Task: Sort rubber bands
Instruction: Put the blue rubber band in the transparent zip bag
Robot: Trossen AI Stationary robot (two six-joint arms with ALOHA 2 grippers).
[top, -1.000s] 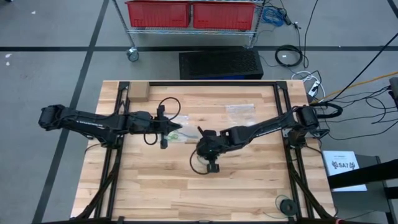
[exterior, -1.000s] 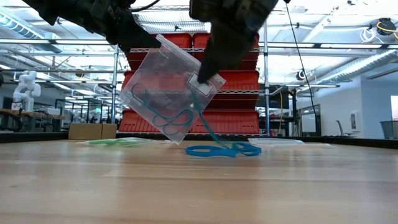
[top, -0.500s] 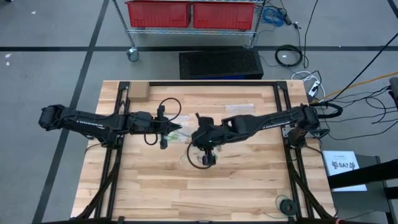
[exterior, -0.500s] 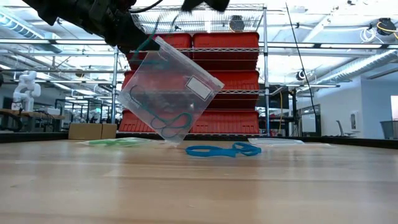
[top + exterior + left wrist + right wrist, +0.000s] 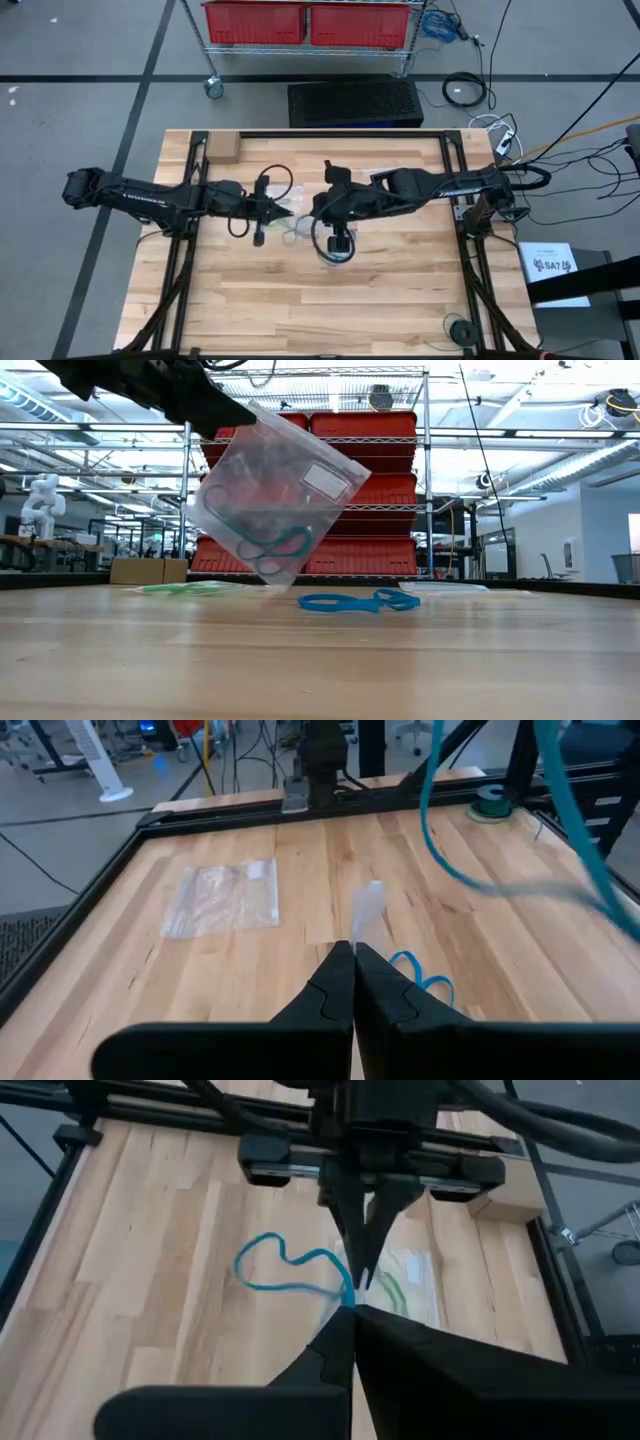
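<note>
My left gripper [image 5: 288,211] [image 5: 352,952] is shut and holds up a clear plastic bag [image 5: 275,500] with teal rubber bands [image 5: 262,542] inside it. My right gripper [image 5: 312,212] [image 5: 350,1308] is shut just to the right of it, with a teal rubber band [image 5: 285,1270] looping out from its fingertips. The same band shows as a blurred teal arc [image 5: 440,830] in the left wrist view. My right gripper is outside the low view. Bright blue bands [image 5: 355,601] [image 5: 420,982] lie loose on the table under the bag. Green bands [image 5: 185,588] [image 5: 392,1288] lie farther off. My left gripper pinches the bag's top edge near one corner [image 5: 243,418] between its two fingers, coming from the table's left. The bag hangs below the fingers, tilted, clear of the table; the left wrist view shows it edge-on [image 5: 368,915]. My right gripper pinches one short stretch of the teal band [image 5: 345,1292] at its fingertips, coming from the table's right. The rest of the loop hangs slack past the fingers, clear of the table.
Another clear flat bag [image 5: 225,898] [image 5: 385,180] lies on the far right part of the table. A small wooden block [image 5: 222,148] sits at the far left corner and a small roll [image 5: 460,330] at the near right corner. Black frame rails run along both sides.
My right gripper has risen out of the low view and moved toward the far edge and the left gripper, carrying the teal band up off the blue pile. The bag in my left gripper has turned a little, its top edge more level.
</note>
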